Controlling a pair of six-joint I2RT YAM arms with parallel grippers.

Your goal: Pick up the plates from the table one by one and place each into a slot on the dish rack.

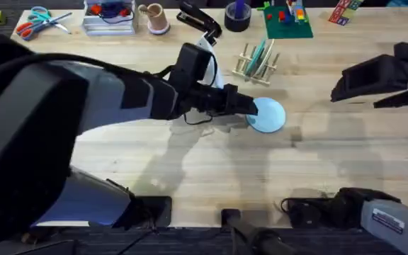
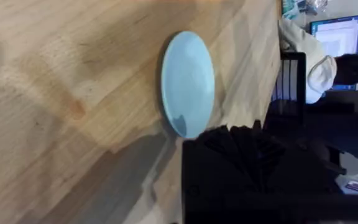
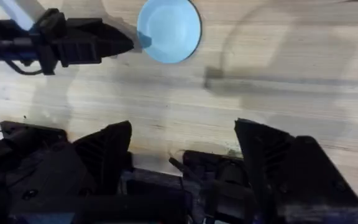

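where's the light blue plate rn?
Overhead: light blue plate lies flat mid-table, just in front of the dish rack, with the left claw at its edge.

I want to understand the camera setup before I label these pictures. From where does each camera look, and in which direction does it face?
Overhead: fixed above the arms' bases, looking down and forward over the table; both arms show, the left gripper at the light blue plate, the dish rack behind.
Left wrist: on the left arm, facing the plate along the tabletop.
Right wrist: on the right arm, looking down; its open right gripper shows.
All three share the plate.
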